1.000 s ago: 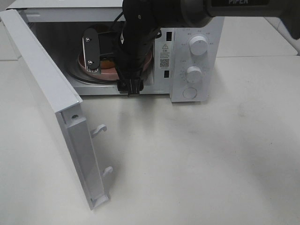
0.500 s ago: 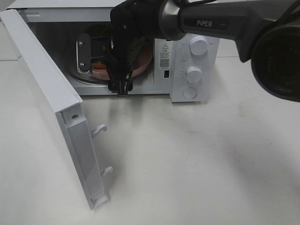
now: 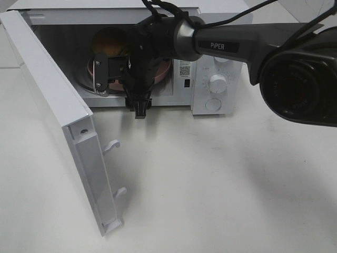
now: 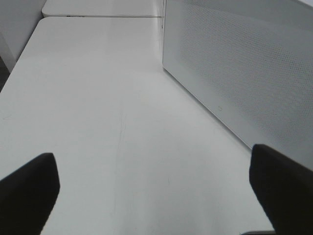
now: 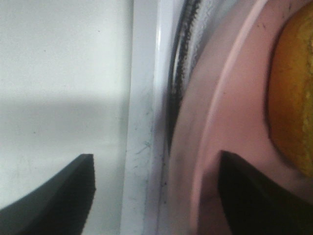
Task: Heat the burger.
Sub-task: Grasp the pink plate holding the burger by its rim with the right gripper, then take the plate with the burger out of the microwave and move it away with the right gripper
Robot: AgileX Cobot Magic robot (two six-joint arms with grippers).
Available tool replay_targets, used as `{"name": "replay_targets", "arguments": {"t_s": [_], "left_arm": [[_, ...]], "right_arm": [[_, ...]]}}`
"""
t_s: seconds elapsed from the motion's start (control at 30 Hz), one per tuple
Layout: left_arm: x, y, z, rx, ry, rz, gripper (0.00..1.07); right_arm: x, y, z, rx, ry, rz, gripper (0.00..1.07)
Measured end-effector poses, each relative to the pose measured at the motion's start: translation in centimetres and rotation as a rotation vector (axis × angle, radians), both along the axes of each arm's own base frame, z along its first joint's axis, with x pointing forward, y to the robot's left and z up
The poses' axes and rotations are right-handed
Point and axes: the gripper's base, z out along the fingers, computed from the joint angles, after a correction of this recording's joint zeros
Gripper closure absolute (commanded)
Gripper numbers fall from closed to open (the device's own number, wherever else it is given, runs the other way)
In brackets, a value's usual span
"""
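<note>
The burger (image 3: 108,43) shows its golden-brown bun on a pink plate (image 3: 164,69) inside the open microwave (image 3: 216,79). My right gripper (image 3: 113,79) hangs at the oven's mouth, in front of the burger, open and holding nothing. In the right wrist view its gripper (image 5: 156,196) straddles the white front sill (image 5: 142,122) and the plate's rim (image 5: 230,98), with the burger (image 5: 293,98) beyond. My left gripper (image 4: 156,196) is open over bare table beside the microwave's perforated side wall (image 4: 244,73); the high view does not show it.
The microwave door (image 3: 58,116) stands swung out to the left, its latch hooks (image 3: 111,145) pointing right. Two knobs (image 3: 217,83) and a button sit on the control panel. The right arm (image 3: 237,45) crosses in front of the panel from the right.
The right gripper has come down at the oven's mouth, and its jaws have narrowed somewhat. The burger's bun now shows behind it. The left gripper is unchanged.
</note>
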Motion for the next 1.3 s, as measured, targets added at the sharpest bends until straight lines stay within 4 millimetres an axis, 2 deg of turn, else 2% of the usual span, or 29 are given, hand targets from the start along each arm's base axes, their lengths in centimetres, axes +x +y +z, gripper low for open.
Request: {"name": "replay_targets", "arguments": {"t_s": [0.03, 0.07, 0.13, 0.77, 1.3], "left_arm": [[0.0, 0.0, 0.0, 0.000, 0.000, 0.000, 0.09], [0.0, 0.0, 0.0, 0.000, 0.000, 0.000, 0.09], [0.0, 0.0, 0.0, 0.000, 0.000, 0.000, 0.09], [0.0, 0.0, 0.0, 0.000, 0.000, 0.000, 0.09], [0.0, 0.0, 0.0, 0.000, 0.000, 0.000, 0.09]], "right_arm": [[0.1, 0.1, 0.1, 0.012, -0.013, 0.003, 0.69], [0.1, 0.1, 0.1, 0.012, -0.013, 0.003, 0.69], [0.1, 0.1, 0.5, 0.019, -0.015, 0.001, 1.06], [-0.4, 0.6, 2.3, 0.016, -0.047, 0.035, 1.07], [-3.0, 0.4, 3.6, -0.063, -0.035, 0.133, 1.07]]}}
